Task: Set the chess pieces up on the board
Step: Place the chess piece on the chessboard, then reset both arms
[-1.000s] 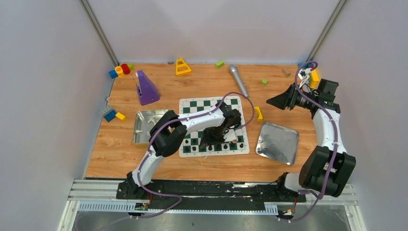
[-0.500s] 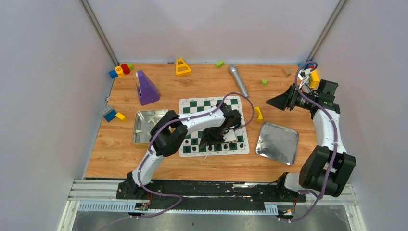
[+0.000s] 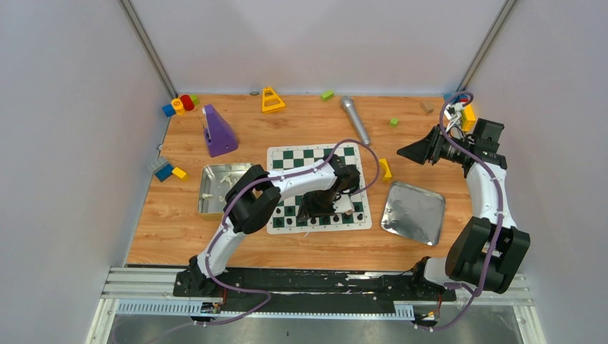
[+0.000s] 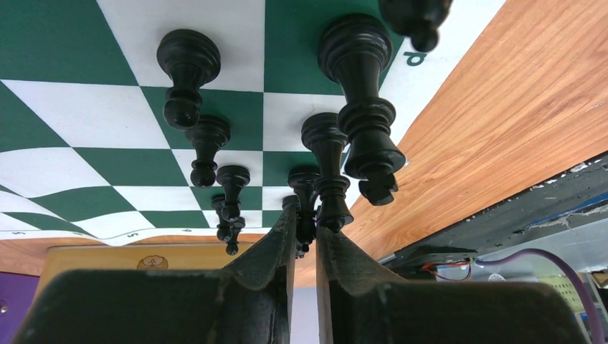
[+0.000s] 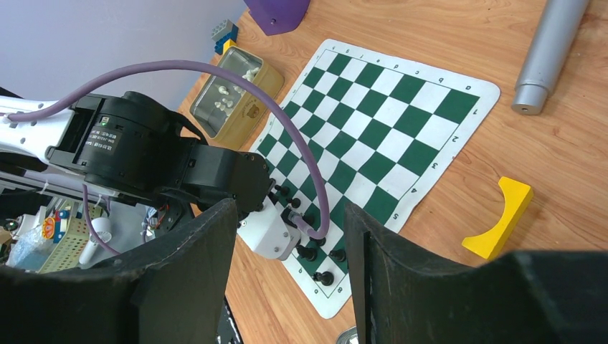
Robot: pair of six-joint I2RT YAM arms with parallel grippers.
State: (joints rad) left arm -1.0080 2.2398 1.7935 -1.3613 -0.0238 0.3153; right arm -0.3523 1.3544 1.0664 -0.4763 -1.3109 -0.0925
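The board [image 3: 287, 156] lies flat in the middle of the table [image 3: 179, 222]. Black chess pieces [image 4: 356, 107] stand in rows along its near edge. The left gripper [image 4: 305, 223] is down low over them. Its fingers are nearly together, with one small black piece [image 4: 305, 193] right between the tips. I cannot tell if they pinch it. White pieces [image 5: 231, 100] lie in a metal tray [image 3: 203, 197] just left of the board. The right gripper [image 5: 290, 209] hangs high off to the right, its fingers wide apart and holding nothing.
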